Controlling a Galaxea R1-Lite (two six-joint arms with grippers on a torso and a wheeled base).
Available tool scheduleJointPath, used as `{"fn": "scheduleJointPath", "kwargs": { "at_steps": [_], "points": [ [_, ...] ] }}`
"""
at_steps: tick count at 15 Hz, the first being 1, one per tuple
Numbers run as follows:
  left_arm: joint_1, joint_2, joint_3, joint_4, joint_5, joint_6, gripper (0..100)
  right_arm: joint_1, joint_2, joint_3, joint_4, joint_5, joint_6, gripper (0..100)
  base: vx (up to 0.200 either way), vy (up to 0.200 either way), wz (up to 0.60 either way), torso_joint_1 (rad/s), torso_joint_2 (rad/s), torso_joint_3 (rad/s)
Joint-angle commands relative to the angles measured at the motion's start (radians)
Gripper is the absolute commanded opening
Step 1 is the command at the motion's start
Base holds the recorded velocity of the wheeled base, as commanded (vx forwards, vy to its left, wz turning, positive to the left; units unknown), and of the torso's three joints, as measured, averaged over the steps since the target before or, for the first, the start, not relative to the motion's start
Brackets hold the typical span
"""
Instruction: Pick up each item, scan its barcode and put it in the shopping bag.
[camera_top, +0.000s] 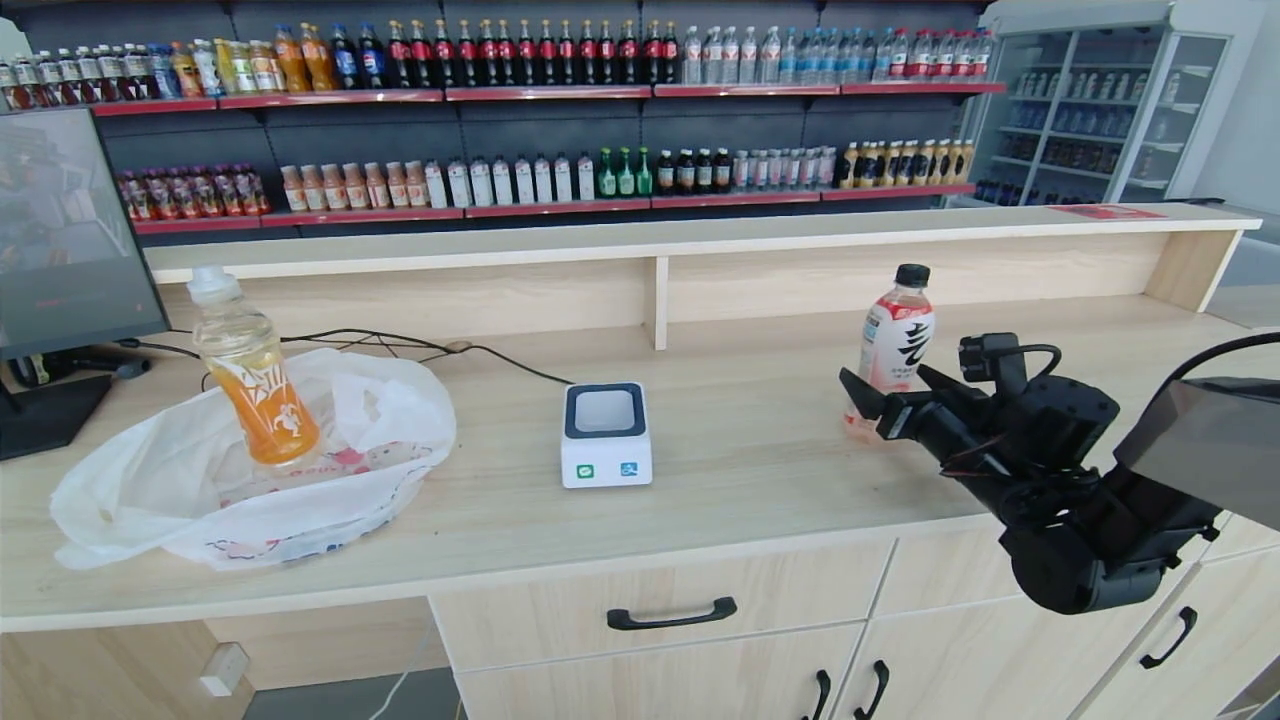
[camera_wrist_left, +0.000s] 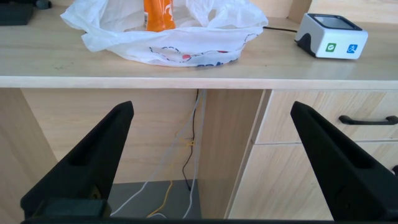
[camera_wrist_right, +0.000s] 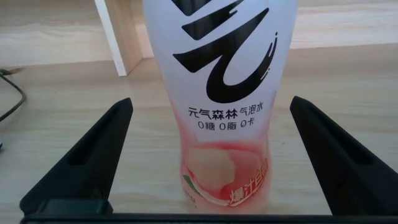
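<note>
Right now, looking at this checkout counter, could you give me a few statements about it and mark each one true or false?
1. The orange bottle sits in the shopping bag. True.
2. The right gripper is shut on the pink bottle. False: its fingers are open on either side of the bottle, apart from it.
3. The scanner sits on the counter between the bag and the pink bottle. True.
4. The pink bottle lies on its side. False: it stands upright.
5. The left gripper holds a bottle. False: it is open and empty, below the counter's edge.
</note>
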Motion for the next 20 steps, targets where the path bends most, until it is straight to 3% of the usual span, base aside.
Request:
{"fn": "scheduleJointPath", "kwargs": {
  "at_steps": [1,10,20],
  "points": [
    [0.0,0.0,0.0,0.0,0.0,0.0,100,0.0,0.019,-0.036,-0.001,0.003,-0.002,100,0.0,0.0,0.0,0.0,0.0,0.0],
    [0.0,0.0,0.0,0.0,0.0,0.0,100,-0.002,0.031,-0.134,0.081,0.052,-0.002,100,0.0,0.0,0.0,0.0,0.0,0.0],
    [0.0,0.0,0.0,0.0,0.0,0.0,100,-0.002,0.046,-0.125,0.075,0.055,-0.002,100,0.0,0.0,0.0,0.0,0.0,0.0]
  ]
}}
